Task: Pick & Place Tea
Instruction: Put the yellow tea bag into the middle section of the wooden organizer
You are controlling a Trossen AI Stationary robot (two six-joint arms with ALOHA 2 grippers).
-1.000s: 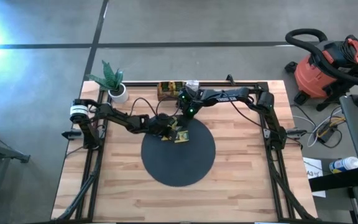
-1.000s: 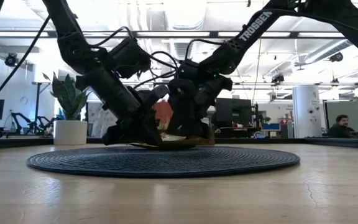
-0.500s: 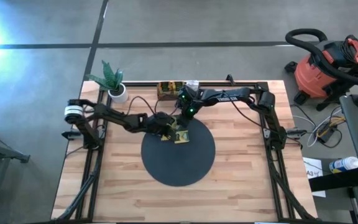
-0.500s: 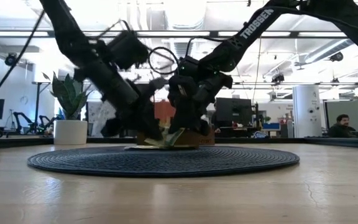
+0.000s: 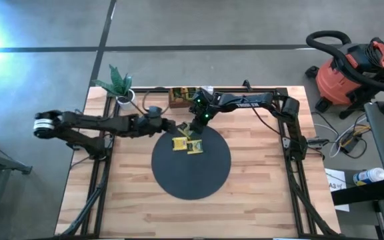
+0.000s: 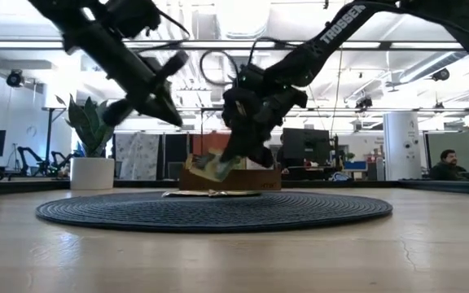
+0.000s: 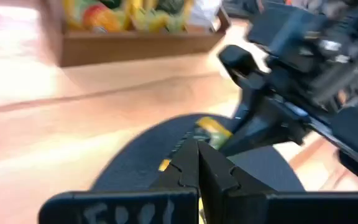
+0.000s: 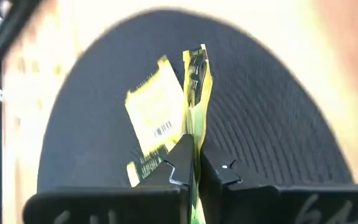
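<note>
The right gripper [image 8: 193, 163] is pinching a yellow-green tea packet [image 8: 196, 87] edge-on between its jaws, its long axis running straight out from the fingertips, above the black round mat [image 5: 205, 177]. The wooden tray [image 5: 179, 97] is lying just beyond the mat's far rim, nearest this arm. The left gripper [image 5: 176, 125] is hanging beside it, jaws together and empty, while another yellow packet [image 5: 179, 143] is lying flat on the mat.

From my station I can read only one word for sure: "TROSSEN" in white capitals, running along the right arm's dark link [image 6: 338, 29] in the low view, up at about one o'clock from the black mat [image 6: 214, 208]. The yellow tea packet [image 8: 156, 118] in the right wrist view carries a barcode and printed lines, but I cannot make them out
</note>
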